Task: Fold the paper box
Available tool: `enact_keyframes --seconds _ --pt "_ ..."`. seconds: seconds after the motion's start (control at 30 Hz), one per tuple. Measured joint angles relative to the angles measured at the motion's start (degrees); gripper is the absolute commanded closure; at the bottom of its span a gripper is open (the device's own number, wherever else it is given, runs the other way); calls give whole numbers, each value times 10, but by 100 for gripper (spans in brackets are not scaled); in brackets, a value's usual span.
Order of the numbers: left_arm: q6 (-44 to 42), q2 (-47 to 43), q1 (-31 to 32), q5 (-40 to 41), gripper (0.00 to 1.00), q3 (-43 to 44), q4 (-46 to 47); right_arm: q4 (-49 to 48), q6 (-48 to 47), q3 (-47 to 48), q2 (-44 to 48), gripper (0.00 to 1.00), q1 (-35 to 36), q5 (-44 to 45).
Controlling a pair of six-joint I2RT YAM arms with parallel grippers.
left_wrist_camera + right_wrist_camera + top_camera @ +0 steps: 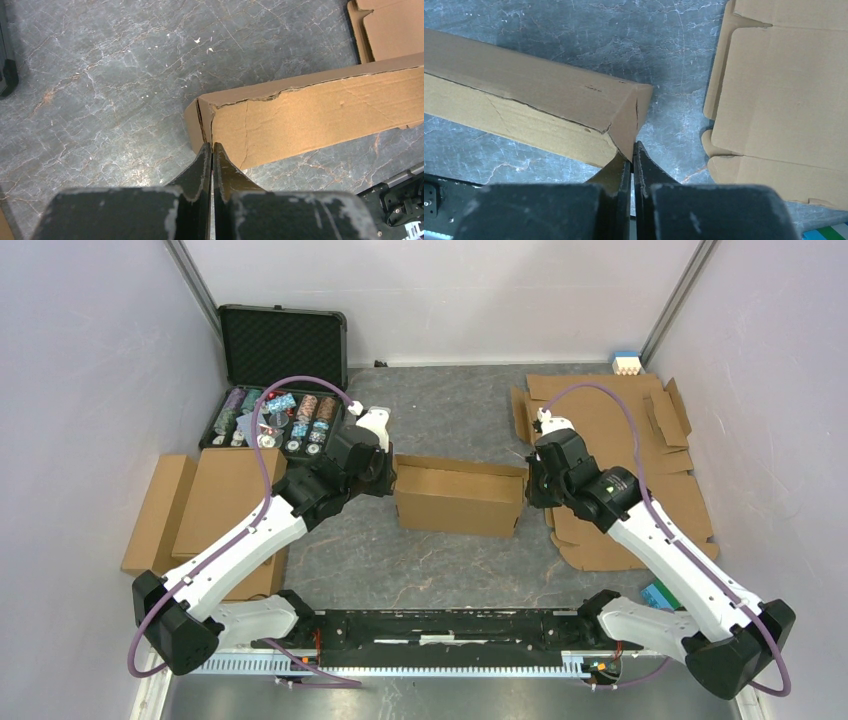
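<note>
From above I see the paper box [458, 502] standing mid-worktop [440, 575] with its walls up. My left hand [389, 478] is at its left end and my right hand [529, 485] at its right end.

On the left wrist camera, the left hand [210, 148] is pressed together, its tips against the box's corner.

On the right wrist camera, the right hand [633, 150] is likewise together, gripping the box's end wall, its tips at the opposite corner. Flat cardboard sheets [784, 100] lie beside it.
</note>
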State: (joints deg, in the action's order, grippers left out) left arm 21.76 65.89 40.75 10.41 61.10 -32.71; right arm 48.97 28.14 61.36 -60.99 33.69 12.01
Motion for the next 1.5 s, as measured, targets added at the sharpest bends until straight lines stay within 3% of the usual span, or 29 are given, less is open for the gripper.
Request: enact_keyframes --seconds 0.1,0.2,0.33,0.43,0.6,0.93,1.5 --pt "0 0 0 0 98 0 -1 16 6 14 -7 76 0 -5" --pt "0 0 0 0 98 0 -1 26 6 34 -18 75 0 -6" --pt "0 0 0 1 98 0 -1 30 5 42 -23 82 0 -3" --pt "0 0 0 1 98 0 -2 31 4 42 -23 100 0 -5" --pt "0 0 0 0 98 0 -1 35 7 46 -24 100 0 -13" --pt "0 0 0 13 98 0 -6 103 20 146 -91 100 -2 -45" --pt "-4 -3 3 31 98 2 -16 128 68 148 -105 100 -49 -144"
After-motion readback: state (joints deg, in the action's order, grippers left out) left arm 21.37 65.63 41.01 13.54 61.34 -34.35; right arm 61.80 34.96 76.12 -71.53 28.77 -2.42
